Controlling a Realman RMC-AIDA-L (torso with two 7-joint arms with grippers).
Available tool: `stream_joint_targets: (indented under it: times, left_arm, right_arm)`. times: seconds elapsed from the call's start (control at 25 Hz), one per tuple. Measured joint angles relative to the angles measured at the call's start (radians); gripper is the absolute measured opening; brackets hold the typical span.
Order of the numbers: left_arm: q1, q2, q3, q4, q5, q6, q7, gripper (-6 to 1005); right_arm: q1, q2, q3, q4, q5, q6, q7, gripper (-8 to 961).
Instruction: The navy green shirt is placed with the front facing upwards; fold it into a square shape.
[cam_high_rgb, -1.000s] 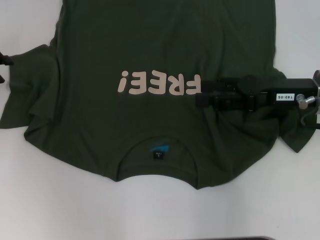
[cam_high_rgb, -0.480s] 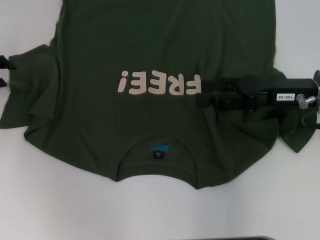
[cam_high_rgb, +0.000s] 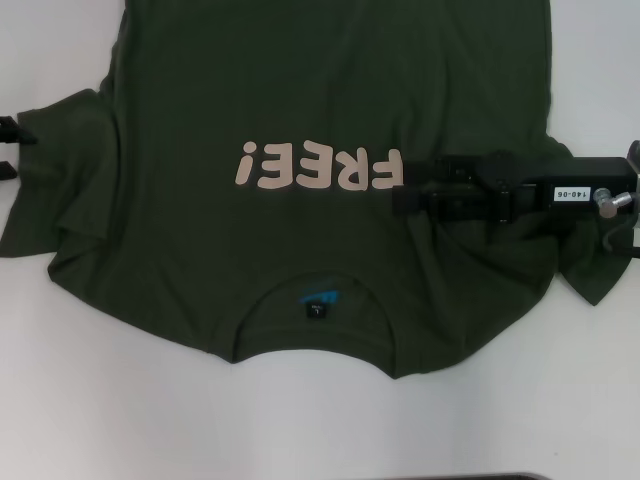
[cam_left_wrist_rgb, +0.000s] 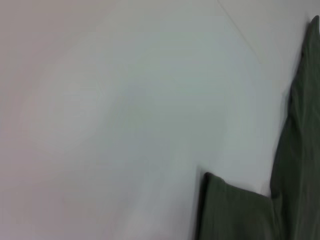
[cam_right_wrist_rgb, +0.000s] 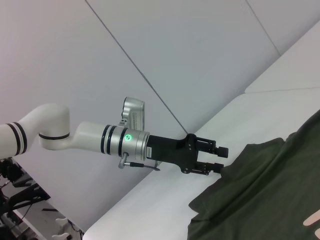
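Note:
The navy green shirt (cam_high_rgb: 300, 100) lies spread face up on the white table, its pink "FREE!" lettering (cam_high_rgb: 318, 168) upside down to me and its collar with the blue neck label (cam_high_rgb: 318, 298) nearest me. My right gripper (cam_high_rgb: 398, 190) reaches in low over the shirt's right side, its tip beside the letter F. At the table's far left my left gripper (cam_high_rgb: 8, 148) is at the edge of the left sleeve (cam_high_rgb: 60, 170). The right wrist view shows this left gripper (cam_right_wrist_rgb: 220, 159) open at the sleeve's (cam_right_wrist_rgb: 250, 170) edge. The left wrist view shows only green cloth (cam_left_wrist_rgb: 235, 210) and table.
The white table (cam_high_rgb: 100, 400) shows bare in front of the collar and beside both sleeves. The right sleeve (cam_high_rgb: 600, 270) lies bunched under my right arm. A dark strip (cam_high_rgb: 450, 477) marks the table's near edge.
My left gripper has come down a little at the edge of the left sleeve. The right arm and the shirt have not moved.

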Motion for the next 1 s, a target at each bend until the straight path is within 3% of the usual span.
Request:
stream_joint_targets:
  times: [1.0]
  left_arm:
    - [-0.016,-0.021,0.023,-0.011,0.000,-0.008,0.002,522]
  right_arm:
    - [-0.010,-0.003,0.006,0.000,0.000,-0.006,-0.002,820]
